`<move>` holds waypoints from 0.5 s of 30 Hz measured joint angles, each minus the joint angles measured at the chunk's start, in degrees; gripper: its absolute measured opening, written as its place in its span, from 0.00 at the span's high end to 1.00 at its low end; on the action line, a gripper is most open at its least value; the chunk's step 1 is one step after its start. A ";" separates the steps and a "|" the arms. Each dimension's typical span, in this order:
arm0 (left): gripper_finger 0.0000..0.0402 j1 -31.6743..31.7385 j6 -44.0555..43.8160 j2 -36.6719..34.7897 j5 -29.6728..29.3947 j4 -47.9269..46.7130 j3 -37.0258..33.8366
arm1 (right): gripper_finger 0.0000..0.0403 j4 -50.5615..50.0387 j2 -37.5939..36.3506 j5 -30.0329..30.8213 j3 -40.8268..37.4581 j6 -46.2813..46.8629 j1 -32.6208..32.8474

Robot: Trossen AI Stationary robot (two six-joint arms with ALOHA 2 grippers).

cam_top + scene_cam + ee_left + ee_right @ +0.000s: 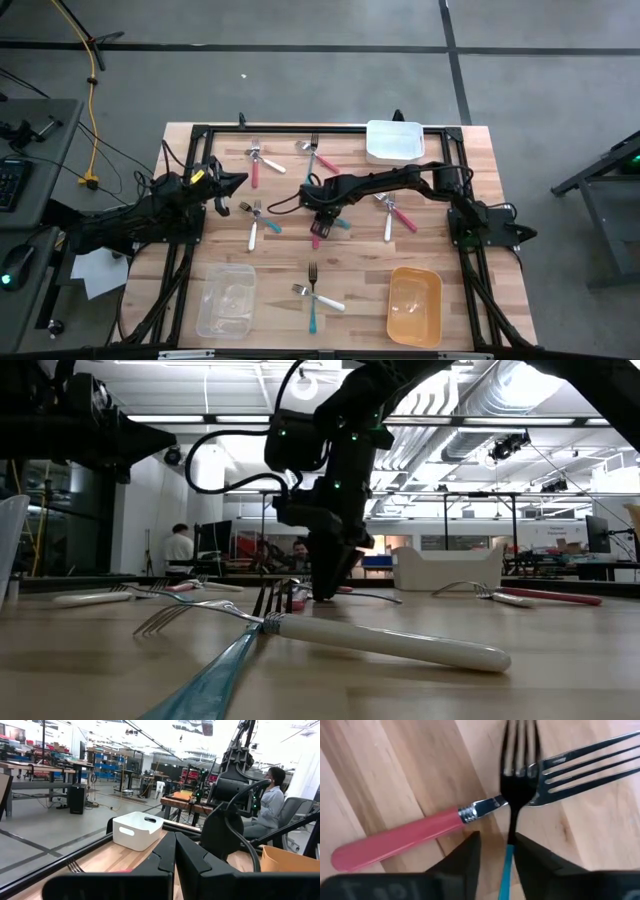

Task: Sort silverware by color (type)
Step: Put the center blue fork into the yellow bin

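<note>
Forks with pink, teal or white handles lie scattered flat on the wooden table (pixel 470 190). My right gripper (pixel 320 216) reaches to the table's middle and points down at a crossed pair. This pair is a teal-handled fork (pixel 508 865) lying over a pink-handled fork (pixel 395 841). The gripper (pixel 496 857) is open, with one finger on each side of the teal handle just behind the head (pixel 520 780). In the low view its fingertips (pixel 325 590) are down at the tabletop. My left gripper (pixel 224 186) waits shut above the table's left side. My right gripper comes from above, pointing down, with its fingers across the teal handle. One finger (pixel 535 862) stands right beside the handle and the other (pixel 465 860) is a gap away. Whether either touches it, I cannot tell.
A white container (pixel 394 140) stands at the far edge, a clear one (pixel 226 298) near left and a yellow one (pixel 415 305) near right. More forks lie at the far left (pixel 255 165), far middle (pixel 318 158), left (pixel 258 225), right (pixel 395 212) and near middle (pixel 315 297).
</note>
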 joint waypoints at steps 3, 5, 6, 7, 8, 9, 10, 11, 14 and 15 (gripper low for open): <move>1.00 0.00 -0.09 0.00 -0.02 0.00 0.00 | 0.89 -0.11 0.00 -0.52 0.02 0.01 0.03; 1.00 0.00 -0.32 -0.01 -0.04 -0.04 0.00 | 0.96 -0.54 -0.15 -0.97 0.01 0.03 0.04; 1.00 0.00 -0.35 -0.01 -0.04 -0.06 0.00 | 0.97 -0.91 -0.25 -1.15 0.00 -0.01 0.00; 1.00 0.00 -0.35 0.00 -0.04 -0.06 0.00 | 0.98 -1.30 -0.40 -1.21 0.01 -0.03 -0.03; 1.00 0.00 -0.37 0.00 -0.04 -0.10 0.00 | 0.97 -2.37 -0.49 -1.13 0.27 0.13 -0.04; 1.00 0.00 -0.39 0.00 -0.04 -0.11 0.00 | 0.96 -3.70 -0.61 -0.99 0.74 0.66 -0.04; 1.00 0.00 -0.40 0.00 -0.04 -0.11 0.00 | 0.96 -5.51 -0.80 -0.98 1.23 1.27 -0.04; 1.00 0.00 -0.40 0.00 -0.07 -0.11 0.00 | 0.95 -6.97 -0.89 -0.98 2.08 1.50 -0.04; 1.00 0.00 -0.42 0.00 -0.15 -0.13 0.00 | 0.97 -11.64 -1.96 -0.98 4.76 2.66 0.37; 1.00 0.00 -0.39 0.00 -0.09 -0.17 0.00 | 0.98 -13.15 -2.29 -0.96 5.30 3.21 0.66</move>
